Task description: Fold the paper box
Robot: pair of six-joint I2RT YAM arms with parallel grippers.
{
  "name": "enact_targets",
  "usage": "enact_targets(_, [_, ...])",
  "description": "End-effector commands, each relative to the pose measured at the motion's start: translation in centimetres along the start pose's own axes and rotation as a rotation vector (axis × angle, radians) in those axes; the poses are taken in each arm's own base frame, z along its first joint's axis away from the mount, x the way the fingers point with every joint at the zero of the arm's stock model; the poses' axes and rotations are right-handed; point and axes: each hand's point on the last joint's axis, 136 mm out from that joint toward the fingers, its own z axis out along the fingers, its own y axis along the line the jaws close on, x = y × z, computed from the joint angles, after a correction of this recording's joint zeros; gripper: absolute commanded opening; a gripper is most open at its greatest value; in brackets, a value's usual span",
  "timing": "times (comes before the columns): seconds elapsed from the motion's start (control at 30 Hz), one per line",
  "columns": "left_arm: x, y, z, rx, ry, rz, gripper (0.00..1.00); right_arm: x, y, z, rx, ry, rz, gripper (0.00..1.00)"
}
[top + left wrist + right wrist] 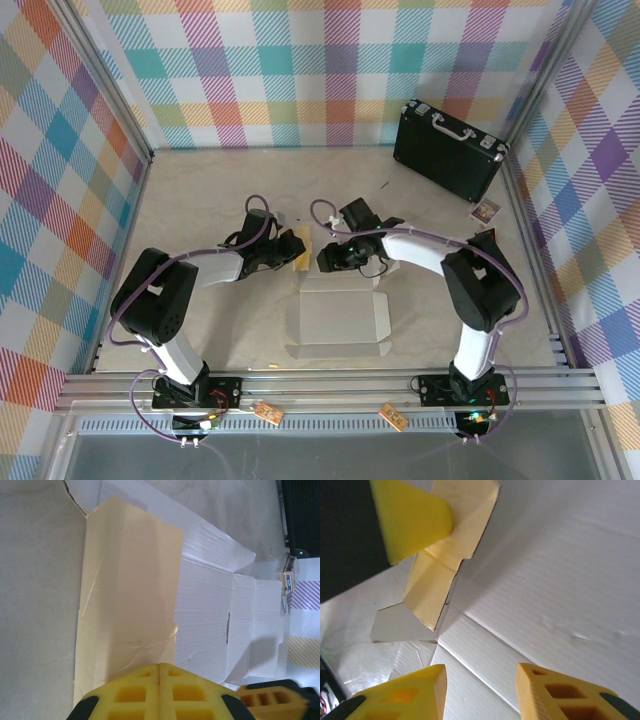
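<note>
A: The paper box (335,320) is seen at the centre of the top view, laid open on the table (200,200), white side up, just above the two arm bases

B: One tan flap (125,590) is shown raised at the box's upper left corner, and the left gripper (282,252) is found right against it

A: In the left wrist view its yellow fingers (135,695) are seen pressed together at the bottom edge, with no gap along the seam. The tan flap runs up from them through the middle of the frame, with white panels to its right

B: Whether any card is caught between those fingers cannot be told. Contact with the flap's lower end is all that can be made out

A: The right gripper (481,680) is shown at the bottom of its own view, fingers spread, with bare white panel seen between them and nothing pinched

B: At the upper left of that frame a yellow finger (410,520) is seen laid against the creased tan flap

A: In the top view the right gripper is placed at the box's upper edge, just right of the flap

B: A black briefcase (447,148) is propped at the upper right, well apart from the box, with a small card (485,210) lying below it
</note>
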Motion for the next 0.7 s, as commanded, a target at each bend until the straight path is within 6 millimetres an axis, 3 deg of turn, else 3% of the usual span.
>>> enact_targets(0.0, [1.5, 1.2, -0.5, -0.069, 0.047, 0.005, 0.05, 0.1, -2.1, -1.0, 0.018, -0.002, 0.08, 0.39])
enact_targets(0.23, [0.4, -2.7, -3.2, -0.004, 0.044, 0.07, 0.06, 1.8, -6.7, 0.7, 0.193, 0.092, 0.146, 0.31])
enact_targets(0.37, [-1.5, -3.7, -7.5, -0.077, -0.055, 0.122, 0.09, 2.4, -7.8, 1.6, 0.209, 0.126, 0.175, 0.26])
enact_targets(0.43, [-2.2, -1.7, -9.3, -0.191, -0.117, 0.087, 0.09, 2.6, -8.1, 1.8, 0.218, 0.14, 0.181, 0.25])
enact_targets(0.53, [-1.6, 4.3, -11.5, -0.442, -0.153, -0.053, 0.01, 2.8, -8.3, 2.2, 0.217, 0.149, 0.185, 0.24])
enact_targets(0.6, [-0.8, 7.2, -11.3, -0.484, -0.13, -0.127, 0.0, 2.8, -8.3, 2.3, 0.215, 0.153, 0.186, 0.23])
enact_targets(0.67, [-0.2, 8.5, -9.9, -0.455, -0.092, -0.173, 0.0, 2.9, -8.3, 2.4, 0.21, 0.156, 0.183, 0.23])
